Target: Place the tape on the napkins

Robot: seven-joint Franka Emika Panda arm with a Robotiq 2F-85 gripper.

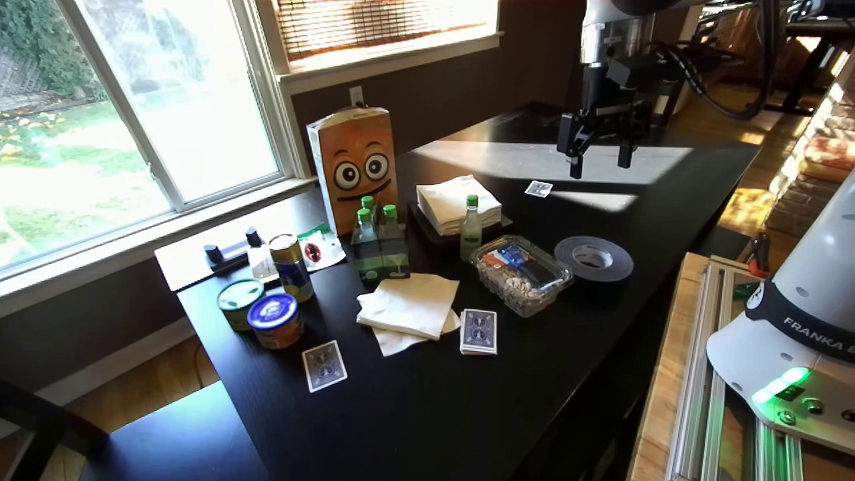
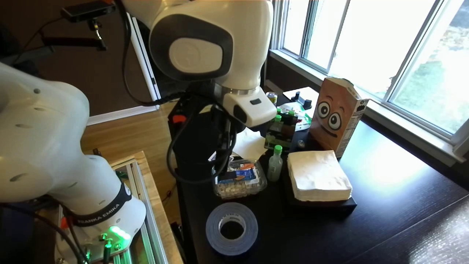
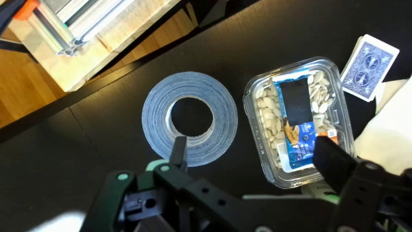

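Observation:
The tape, a flat grey roll with a dark centre hole, lies on the black table in both exterior views (image 1: 618, 264) (image 2: 246, 231) and in the wrist view (image 3: 157, 116). A square stack of white napkins (image 1: 457, 200) sits on a black holder and also shows in an exterior view (image 2: 318, 172). Loose napkins (image 1: 417, 304) lie flat on the table; their edge shows in the wrist view (image 3: 386, 135). My gripper (image 1: 600, 164) is open and empty, high above the table; in the wrist view (image 3: 251, 141) one finger overlaps the tape, the other the plastic box.
A clear plastic box of seeds (image 1: 524, 284) stands beside the tape. A green-capped bottle (image 1: 471, 230) stands between the box and the napkin stack. A bottle carrier (image 1: 381, 254), an orange carton (image 1: 357, 167), tins (image 1: 275, 324) and playing cards (image 1: 479, 331) are around.

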